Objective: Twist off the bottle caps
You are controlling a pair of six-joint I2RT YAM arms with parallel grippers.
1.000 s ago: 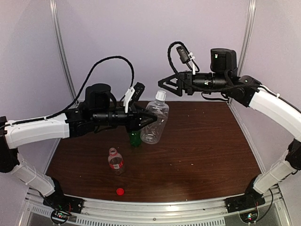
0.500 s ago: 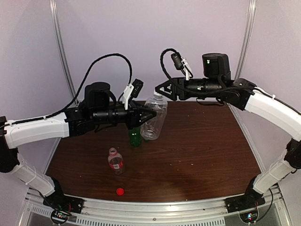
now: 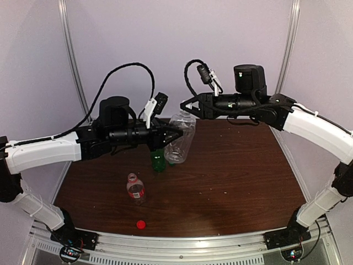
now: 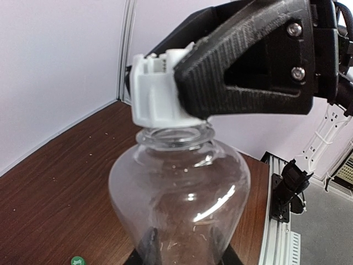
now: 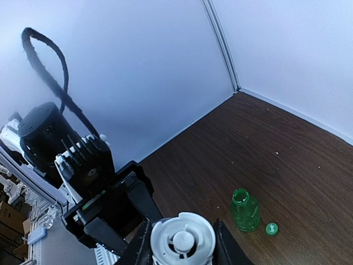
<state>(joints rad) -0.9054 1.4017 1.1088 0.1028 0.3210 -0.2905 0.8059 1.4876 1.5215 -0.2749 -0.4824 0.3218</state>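
Note:
My left gripper (image 3: 175, 136) is shut on the body of the large clear ribbed bottle (image 3: 181, 141), holding it tilted above the table. In the left wrist view my left gripper (image 4: 187, 249) shows around the body of the bottle (image 4: 179, 187). My right gripper (image 3: 188, 107) is shut on the white cap (image 4: 157, 88), which sits on the bottle's neck. From the right wrist the cap (image 5: 182, 240) lies between the black fingers (image 5: 140, 243). The green bottle (image 3: 159, 162) stands uncapped, its green cap (image 5: 271, 228) beside it. The short red-label bottle (image 3: 135, 187) stands uncapped, the red cap (image 3: 141, 224) nearer the front edge.
Both arms meet over the back middle of the brown table (image 3: 237, 176). White walls close the back and sides. A metal rail (image 3: 182, 243) runs along the near edge.
My right gripper has moved left onto the white cap and shut on it. The left gripper has kept its hold, and the bottle has shifted slightly up.

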